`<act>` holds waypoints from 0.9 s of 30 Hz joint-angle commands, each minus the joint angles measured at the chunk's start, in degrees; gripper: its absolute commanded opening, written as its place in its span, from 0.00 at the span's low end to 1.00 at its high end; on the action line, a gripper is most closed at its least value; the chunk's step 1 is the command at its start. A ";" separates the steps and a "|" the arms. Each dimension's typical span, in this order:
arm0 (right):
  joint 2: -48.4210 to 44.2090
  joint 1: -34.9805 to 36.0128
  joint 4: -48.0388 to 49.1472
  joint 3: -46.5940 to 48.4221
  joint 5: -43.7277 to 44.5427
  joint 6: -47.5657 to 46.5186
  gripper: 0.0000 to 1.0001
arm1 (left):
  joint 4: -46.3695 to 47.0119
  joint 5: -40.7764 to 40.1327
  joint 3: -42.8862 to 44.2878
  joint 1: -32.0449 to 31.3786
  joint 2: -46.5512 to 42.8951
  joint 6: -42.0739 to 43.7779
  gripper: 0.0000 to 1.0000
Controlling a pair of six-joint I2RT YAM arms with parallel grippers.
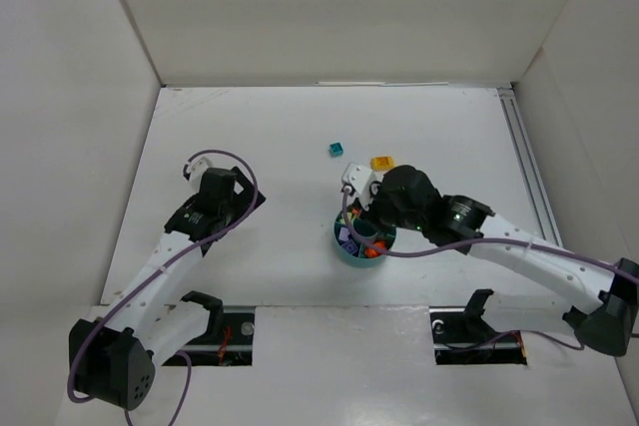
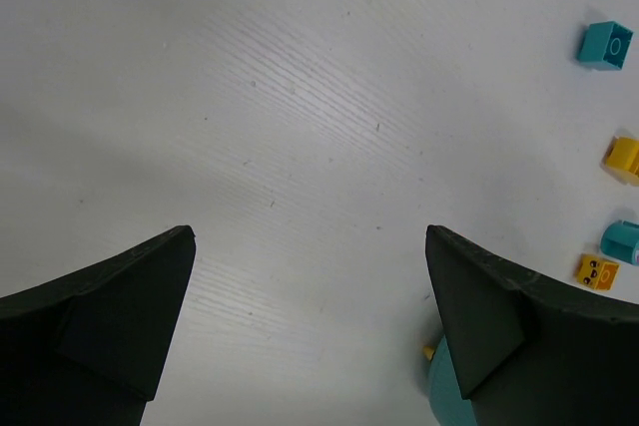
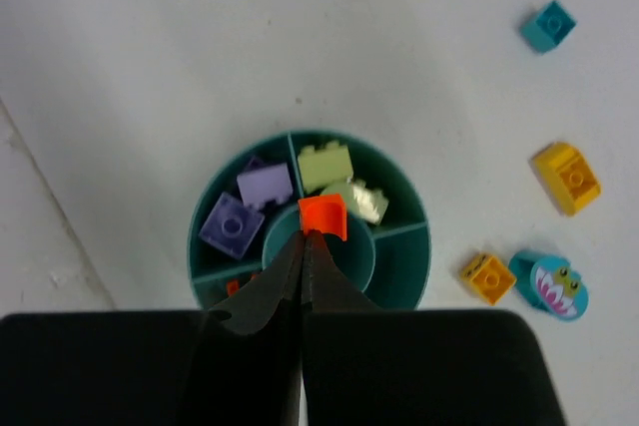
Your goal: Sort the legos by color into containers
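We see a white table (image 1: 300,147) with both arms reaching out over it. The left gripper (image 2: 310,234) hangs above bare table to the left of the dish, its jaws released and spread wide, with nothing between them. The right gripper (image 3: 305,236) sits directly over the round teal dish (image 3: 404,268), which stands near the middle of the table. Its jaws are clenched together on the lower edge of an orange-red brick (image 3: 323,218), held over the rim of the centre well.

In the dish, the left wedge holds two purple bricks (image 3: 232,226). The upper wedge beside it holds two lime green bricks (image 3: 324,162). A small orange bit (image 3: 235,286) shows in the lower left wedge, mostly hidden by the gripper.

On the table to the right of the dish lie a yellow brick (image 3: 566,177), a teal round piece (image 3: 552,284) with a flower print, and a small orange tile (image 3: 487,276) just beside it. A teal brick (image 3: 547,25) lies farther off.
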 commanded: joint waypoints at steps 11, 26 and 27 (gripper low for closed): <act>-10.40 -0.21 -7.96 -11.73 -1.09 4.64 0.04 | 6.60 3.42 2.74 -0.85 3.85 1.46 1.00; -6.88 -0.21 -6.64 -9.81 1.72 4.64 0.45 | 11.43 8.26 8.71 -2.96 14.48 4.71 1.00; -7.58 -0.21 -7.42 -8.50 2.51 4.64 0.47 | 11.44 8.26 9.24 -2.96 15.01 5.32 1.00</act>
